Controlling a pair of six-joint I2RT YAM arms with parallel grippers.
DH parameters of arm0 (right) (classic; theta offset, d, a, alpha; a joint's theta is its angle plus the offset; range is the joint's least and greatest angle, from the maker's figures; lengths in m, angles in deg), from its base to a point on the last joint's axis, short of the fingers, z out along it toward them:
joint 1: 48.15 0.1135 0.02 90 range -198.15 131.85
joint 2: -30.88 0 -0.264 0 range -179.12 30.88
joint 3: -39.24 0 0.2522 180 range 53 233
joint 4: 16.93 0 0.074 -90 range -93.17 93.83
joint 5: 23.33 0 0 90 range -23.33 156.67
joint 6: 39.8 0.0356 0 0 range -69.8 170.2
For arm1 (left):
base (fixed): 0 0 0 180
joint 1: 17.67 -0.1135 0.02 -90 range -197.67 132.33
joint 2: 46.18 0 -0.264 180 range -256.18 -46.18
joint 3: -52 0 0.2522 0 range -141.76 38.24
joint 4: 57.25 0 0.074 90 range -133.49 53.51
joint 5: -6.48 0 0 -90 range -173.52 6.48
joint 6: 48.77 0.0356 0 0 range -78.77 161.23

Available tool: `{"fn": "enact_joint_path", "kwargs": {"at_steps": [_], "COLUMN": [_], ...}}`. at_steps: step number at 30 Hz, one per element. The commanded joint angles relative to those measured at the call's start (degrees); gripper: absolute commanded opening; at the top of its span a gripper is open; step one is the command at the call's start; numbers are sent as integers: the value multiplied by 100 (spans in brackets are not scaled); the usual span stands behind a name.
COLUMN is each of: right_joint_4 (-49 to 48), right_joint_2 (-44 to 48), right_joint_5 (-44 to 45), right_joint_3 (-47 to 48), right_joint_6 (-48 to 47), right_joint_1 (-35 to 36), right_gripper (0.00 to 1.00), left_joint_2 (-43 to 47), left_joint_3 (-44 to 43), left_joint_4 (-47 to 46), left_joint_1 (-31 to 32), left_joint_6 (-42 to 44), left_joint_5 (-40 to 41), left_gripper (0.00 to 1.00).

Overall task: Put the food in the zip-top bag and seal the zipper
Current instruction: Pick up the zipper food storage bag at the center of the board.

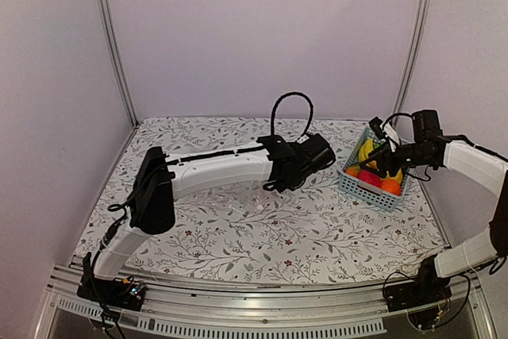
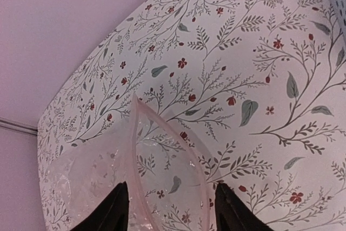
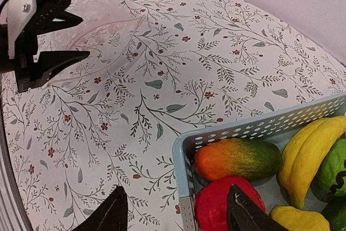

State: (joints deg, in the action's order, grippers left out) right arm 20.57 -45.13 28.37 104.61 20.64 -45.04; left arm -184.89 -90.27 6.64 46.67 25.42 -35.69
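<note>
Your right gripper (image 3: 177,189) had its two fingers wide apart, holding nothing. It hung over the corner of the light-blue slotted plastic basket (image 3: 254,128), I think ready to pick. Right under it lay the food (image 3: 294,217): a round red toy piece (image 3: 219,204), then an orange-and-green one (image 3: 238,158), a yellow banana (image 3: 311,147) beyond. Your left gripper (image 2: 172,185) was spread too, the clear crinkly zip-top bag (image 2: 108,179) lying below its fingers. I could not tell if they touched it. The zipper was too faint to see.

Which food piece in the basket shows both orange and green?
The oblong piece in the basket's corner, beside the red one; the others are yellow, red, green or orange.
</note>
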Motion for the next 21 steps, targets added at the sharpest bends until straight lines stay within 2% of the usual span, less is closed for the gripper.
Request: {"fn": "enact_joint_path", "kwargs": {"at_steps": [1,7,10,14,21], "right_joint_4": [-68,-27,9,33,42], "right_joint_2": [66,11,-39,-88,-114], "right_joint_5": [-169,-194,-225,-230,-222], "right_joint_3": [-34,-53,-46,-29,-29], "right_joint_6": [148,92,76,56,56], "right_joint_1": [44,46,51,48,47], "right_gripper": [61,66,66,67,67], "left_joint_2": [-413,-540,-575,-554,-305], "left_joint_3": [-263,-44,-31,7,192], "left_joint_4": [980,999,1041,1055,1069], "left_joint_1": [43,-71,-156,-272,-430], "left_joint_6": [-50,-191,-234,-251,-251], "left_joint_5": [559,741,794,778,876], "left_gripper": [55,52,47,35,8]}}
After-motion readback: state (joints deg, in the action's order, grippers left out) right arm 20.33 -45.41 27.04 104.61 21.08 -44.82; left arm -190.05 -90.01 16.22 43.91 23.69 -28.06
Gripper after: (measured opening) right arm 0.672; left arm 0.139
